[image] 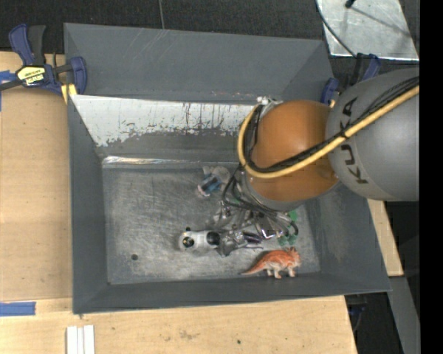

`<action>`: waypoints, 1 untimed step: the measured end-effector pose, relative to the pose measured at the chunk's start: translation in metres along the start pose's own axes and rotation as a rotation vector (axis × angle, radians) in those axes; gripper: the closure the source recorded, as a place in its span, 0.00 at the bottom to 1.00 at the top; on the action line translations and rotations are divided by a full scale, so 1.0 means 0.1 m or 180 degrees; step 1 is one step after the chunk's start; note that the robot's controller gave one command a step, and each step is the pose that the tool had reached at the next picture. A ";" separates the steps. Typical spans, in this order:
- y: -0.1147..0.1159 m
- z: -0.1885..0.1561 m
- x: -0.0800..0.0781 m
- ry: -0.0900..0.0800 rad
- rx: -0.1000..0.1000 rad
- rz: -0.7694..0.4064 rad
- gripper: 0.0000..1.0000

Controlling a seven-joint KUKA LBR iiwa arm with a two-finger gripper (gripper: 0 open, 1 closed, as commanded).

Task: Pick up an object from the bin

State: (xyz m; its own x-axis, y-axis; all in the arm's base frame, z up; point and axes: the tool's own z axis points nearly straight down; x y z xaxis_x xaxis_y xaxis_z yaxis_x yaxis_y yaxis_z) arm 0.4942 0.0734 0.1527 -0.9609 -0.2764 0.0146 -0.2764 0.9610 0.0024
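Note:
My gripper (232,227) hangs below the arm's orange cover, low over the right middle of the bin floor. Its dark metal parts stand over a small cluster of things. A white and black roundish toy (191,240) lies just to its left, touching or nearly touching the gripper's tip. An orange toy dinosaur (275,262) lies on its side just in front and to the right, near the front wall. A green piece (292,224) shows at the gripper's right, partly hidden by it.
A small blue and white thing (210,183) lies toward the back of the floor, left of the cover. The arm and its cover hide the right rear of the bin. The left half of the floor is bare metal.

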 end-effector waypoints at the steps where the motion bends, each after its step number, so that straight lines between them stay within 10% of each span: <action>1: 0.40 -0.66 -0.12 -0.0041 0.0011 0.0029 1.00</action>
